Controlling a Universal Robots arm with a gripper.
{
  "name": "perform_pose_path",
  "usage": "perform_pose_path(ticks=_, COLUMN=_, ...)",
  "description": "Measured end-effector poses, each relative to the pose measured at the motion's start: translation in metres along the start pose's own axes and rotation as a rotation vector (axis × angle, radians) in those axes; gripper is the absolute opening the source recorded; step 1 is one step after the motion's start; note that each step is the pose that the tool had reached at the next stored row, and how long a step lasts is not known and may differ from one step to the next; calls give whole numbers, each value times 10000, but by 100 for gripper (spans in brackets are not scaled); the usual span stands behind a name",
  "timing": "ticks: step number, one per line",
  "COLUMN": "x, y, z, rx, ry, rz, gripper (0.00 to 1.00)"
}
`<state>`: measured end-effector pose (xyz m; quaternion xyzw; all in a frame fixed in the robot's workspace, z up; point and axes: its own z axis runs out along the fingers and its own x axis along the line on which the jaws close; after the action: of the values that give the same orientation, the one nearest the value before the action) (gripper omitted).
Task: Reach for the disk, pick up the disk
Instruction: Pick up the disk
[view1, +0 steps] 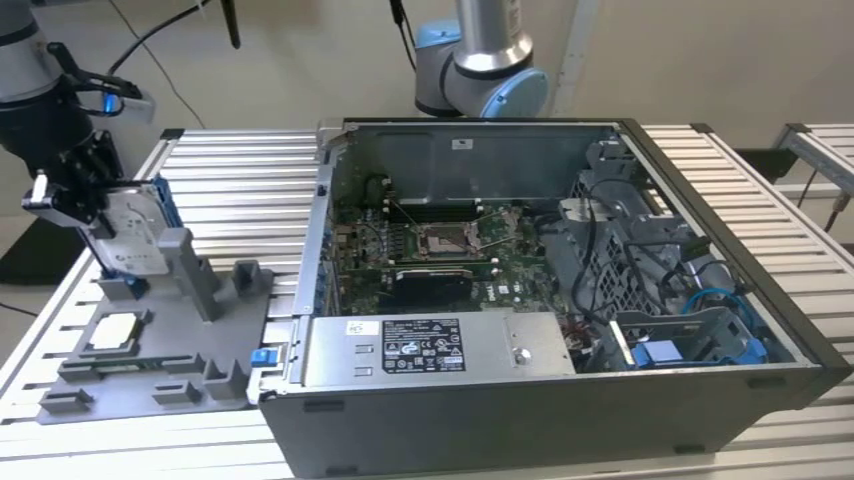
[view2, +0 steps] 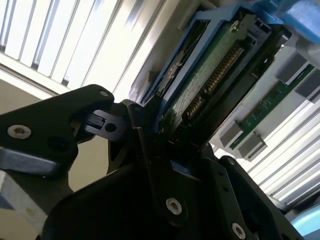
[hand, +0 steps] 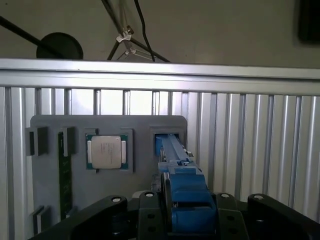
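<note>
- I see my gripper (view1: 91, 212) at the exterior view's left, over the far end of the grey tray (view1: 160, 372).
- Its 2 black fingers (view2: 150, 150) are squeezed onto the disk (view1: 138, 238), 1 on each side.
- The disk stands up on its edge, blue around its sides.
- In the first wrist view the disk (hand: 172, 150) reaches down into a slot of the tray.
- A small square chip (view1: 115, 330) lies flat on the tray, apart from the disk.
- The open computer case (view1: 534, 420) sits at the exterior view's right of the tray, on the slatted table (view1: 227, 180).
</note>
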<state>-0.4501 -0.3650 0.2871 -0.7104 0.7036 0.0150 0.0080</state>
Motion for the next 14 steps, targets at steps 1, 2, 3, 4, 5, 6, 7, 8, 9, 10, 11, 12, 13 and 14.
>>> perform_pose_path(ticks=1, x=0, y=0, z=-16, rx=0, ry=0, rz=0, gripper=0)
perform_pose_path(ticks=2, x=-1, y=0, z=-33, rx=1, ry=0, rz=0, gripper=0)
perform_pose_path(ticks=3, x=-2, y=0, z=-52, rx=0, ry=0, rz=0, gripper=0)
perform_pose_path(ticks=4, x=-2, y=1, z=-71, rx=1, ry=0, rz=0, gripper=0)
perform_pose_path(ticks=5, x=-3, y=1, z=-92, rx=1, ry=0, rz=0, gripper=0)
perform_pose_path(ticks=6, x=-4, y=1, z=-114, rx=0, ry=1, rz=0, gripper=0)
perform_pose_path(ticks=7, x=-5, y=2, z=-134, rx=0, ry=0, rz=0, gripper=0)
perform_pose_path(ticks=8, x=-5, y=2, z=-152, rx=1, ry=0, rz=0, gripper=0)
perform_pose_path(ticks=9, x=-5, y=2, z=-167, rx=2, ry=0, rz=0, gripper=0)
perform_pose_path(ticks=10, x=-6, y=3, z=-182, rx=2, ry=0, rz=0, gripper=0)
perform_pose_path(ticks=11, x=-6, y=3, z=-197, rx=3, ry=0, rz=0, gripper=0)
perform_pose_path(ticks=12, x=-7, y=3, z=-215, rx=2, ry=1, rz=0, gripper=0)
perform_pose_path(ticks=13, x=-8, y=3, z=-235, rx=3, ry=0, rz=0, gripper=0)
perform_pose_path(ticks=14, x=-8, y=4, z=-255, rx=4, ry=0, rz=0, gripper=0)
